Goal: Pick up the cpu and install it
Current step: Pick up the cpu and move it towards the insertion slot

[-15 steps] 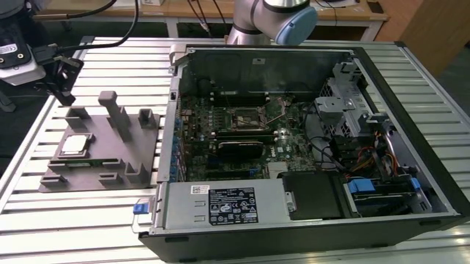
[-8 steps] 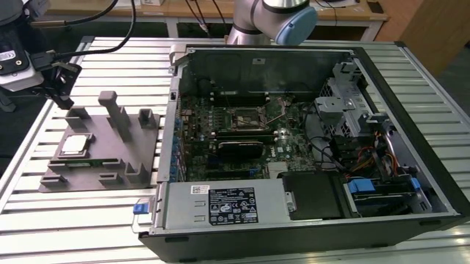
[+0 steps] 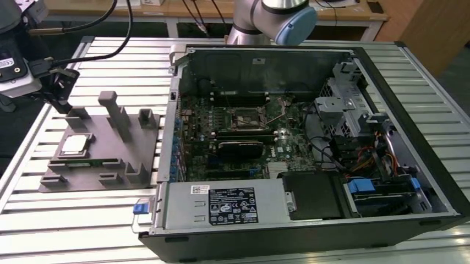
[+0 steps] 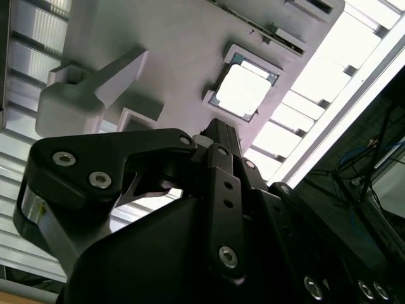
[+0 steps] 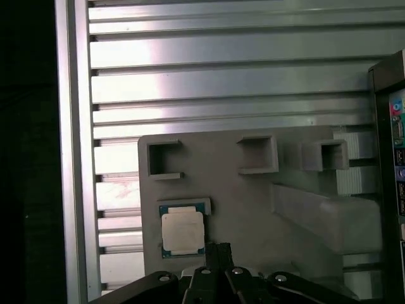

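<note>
Gripper (image 5: 219, 248) fingers pressed together, holding nothing; near cpu (image 3: 75, 144), not touching. Cpu lies flat in fixture (image 3: 103, 147) recess on tabletop (image 3: 66, 215), at exterior view's left of case (image 3: 294, 240).

From my station I see a tabletop (image 3: 74, 220) of ribbed aluminium slats, glaring white under the light in both wrist views. Behind it in the exterior view stands a wooden desk (image 3: 81, 8) on white legs, with a wooden panel (image 3: 433, 33) at the exterior view's right and dark floor (image 3: 9, 143) beside the tabletop.
</note>
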`<state>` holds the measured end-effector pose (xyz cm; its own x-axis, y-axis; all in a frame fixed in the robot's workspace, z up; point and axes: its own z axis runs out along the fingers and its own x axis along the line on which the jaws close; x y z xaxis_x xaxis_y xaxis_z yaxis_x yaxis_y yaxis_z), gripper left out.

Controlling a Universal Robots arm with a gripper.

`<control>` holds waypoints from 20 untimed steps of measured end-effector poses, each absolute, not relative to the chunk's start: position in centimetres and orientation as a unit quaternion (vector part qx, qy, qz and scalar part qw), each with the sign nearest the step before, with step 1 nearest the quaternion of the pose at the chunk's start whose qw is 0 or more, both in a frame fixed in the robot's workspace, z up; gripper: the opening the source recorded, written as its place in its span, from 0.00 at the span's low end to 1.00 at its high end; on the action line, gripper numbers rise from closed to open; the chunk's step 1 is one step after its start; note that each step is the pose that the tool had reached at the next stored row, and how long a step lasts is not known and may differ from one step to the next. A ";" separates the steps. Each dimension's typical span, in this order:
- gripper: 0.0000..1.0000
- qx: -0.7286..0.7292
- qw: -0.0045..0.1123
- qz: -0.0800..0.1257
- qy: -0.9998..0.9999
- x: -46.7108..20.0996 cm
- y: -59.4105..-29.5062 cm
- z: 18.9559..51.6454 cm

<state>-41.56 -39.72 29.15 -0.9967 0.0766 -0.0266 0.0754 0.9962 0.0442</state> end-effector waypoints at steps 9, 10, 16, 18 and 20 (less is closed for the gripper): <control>0.11 0.038 0.012 0.021 0.999 -41.9 -39.8 27.7; 0.11 0.038 0.011 0.021 0.999 -42.0 -39.8 27.5; 0.11 0.038 0.010 0.021 0.999 -42.3 -39.9 26.5; 0.11 0.038 0.009 0.021 0.999 -42.4 -39.9 26.1; 0.11 0.038 0.009 0.021 0.999 -42.6 -40.0 25.8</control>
<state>-42.60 -39.97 25.76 -0.9969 0.0766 -0.0163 0.0758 0.9962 0.0431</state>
